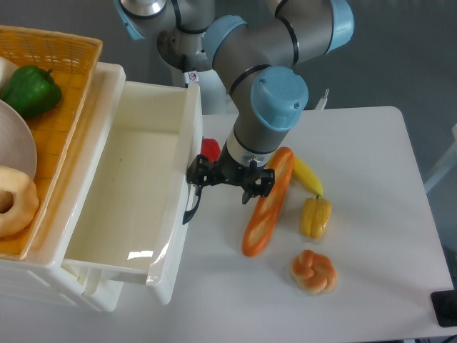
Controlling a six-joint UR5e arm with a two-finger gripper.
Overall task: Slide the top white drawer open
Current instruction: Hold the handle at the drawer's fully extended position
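Observation:
The top white drawer (136,193) stands slid far out of its cabinet toward the table, showing an empty glossy interior. Its curved black handle (190,207) sits on the front wall. My gripper (228,182) hangs just right of that front wall, pointing down, its jaws spread wide and open. The left finger (196,174) is right beside the handle's upper end; the right finger (261,182) is over the baguette. Nothing is held between them.
An orange woven basket (68,78) on the cabinet top holds a green pepper (30,89), a plate and a doughnut. On the white table lie a baguette (268,204), a banana (307,175), a yellow bell pepper, a knotted bun (313,271) and a red item (209,148).

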